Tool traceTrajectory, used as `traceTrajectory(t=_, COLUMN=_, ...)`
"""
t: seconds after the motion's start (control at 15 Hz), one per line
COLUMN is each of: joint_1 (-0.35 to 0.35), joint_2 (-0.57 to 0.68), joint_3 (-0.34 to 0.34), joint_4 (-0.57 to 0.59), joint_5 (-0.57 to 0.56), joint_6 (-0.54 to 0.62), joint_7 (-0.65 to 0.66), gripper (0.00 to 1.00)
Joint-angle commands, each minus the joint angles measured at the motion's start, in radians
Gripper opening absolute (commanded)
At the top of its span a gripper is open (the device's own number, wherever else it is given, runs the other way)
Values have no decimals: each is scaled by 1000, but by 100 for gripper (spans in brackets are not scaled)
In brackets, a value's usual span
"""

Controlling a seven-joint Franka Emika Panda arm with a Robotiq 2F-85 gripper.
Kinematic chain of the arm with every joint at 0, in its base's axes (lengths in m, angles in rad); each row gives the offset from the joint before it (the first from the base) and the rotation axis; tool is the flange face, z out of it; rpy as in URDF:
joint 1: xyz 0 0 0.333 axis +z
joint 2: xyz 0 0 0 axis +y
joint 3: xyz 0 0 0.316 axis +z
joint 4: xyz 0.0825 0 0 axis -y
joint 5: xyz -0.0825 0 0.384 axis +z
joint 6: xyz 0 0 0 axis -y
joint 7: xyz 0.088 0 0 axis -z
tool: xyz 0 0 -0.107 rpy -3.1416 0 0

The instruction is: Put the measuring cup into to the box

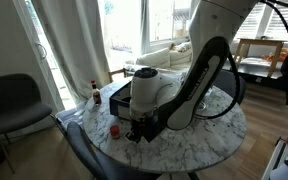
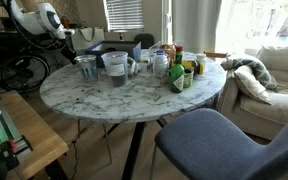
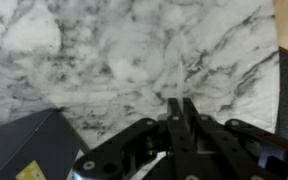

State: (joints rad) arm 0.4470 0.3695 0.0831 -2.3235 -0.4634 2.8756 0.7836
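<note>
My gripper [image 3: 181, 106] is shut with its fingers nearly together and something thin between them, pointing down at bare marble. In an exterior view it [image 1: 137, 130] hangs just above the round marble table [image 1: 199, 140]. A corner of the black box [image 3: 24, 152] shows at the lower left of the wrist view, beside the gripper; it also shows in an exterior view [image 1: 118, 97]. A clear measuring cup with a handle [image 2: 115, 68] stands among other vessels on the table, apart from the gripper. The measuring cup is out of the wrist view.
A small red object [image 1: 115, 130] lies on the table near the gripper. A dark bottle [image 1: 95, 93] stands at the table's edge. Several bottles, jars and mugs [image 2: 177, 72] crowd the table. Chairs [image 2: 219, 140] stand around it.
</note>
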Motion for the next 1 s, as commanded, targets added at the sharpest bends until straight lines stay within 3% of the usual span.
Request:
traceTrajectory(t=0.0, joint_1=-64, joint_2=-113, joint_3=85, joint_4=-54, joint_5=189, joint_6=40, joint_7=-156, gripper=2)
traceTrajectory(t=0.13, joint_1=-47, joint_2=-188, joint_3=49, joint_4=-53, joint_5=118, joint_6=52, joint_7=-101, gripper=2)
traceTrajectory(t=0.2, joint_1=-95, joint_2=-217, joint_3=108, joint_4=-71, joint_5=196, joint_6=59, joint_7=-156, gripper=2)
traceTrajectory(t=0.27, joint_1=-101, joint_2=-241, joint_3=134, joint_4=-81, joint_5=295, joint_6=56, joint_7=-238, gripper=2)
traceTrajectory(t=0.33, joint_1=-65, joint_2=-167, joint_3=83, joint_4=-16, joint_5=185, joint_6=41, joint_7=-141, gripper=7)
traceTrajectory(t=0.47, joint_1=-69, joint_2=-195, joint_3=99, joint_4=-34, joint_5=242, joint_6=71, joint_7=-156, gripper=2)
traceTrajectory(t=0.73, joint_1=-50, joint_2=-193, joint_3=-52, joint_4=34, joint_5=84, joint_6=159, joint_7=79, gripper=2)
traceTrajectory(t=0.93, joint_1=-24, joint_2=-161, joint_3=-213, joint_4=131, joint_5=-93, joint_6=158, joint_7=261, gripper=2)
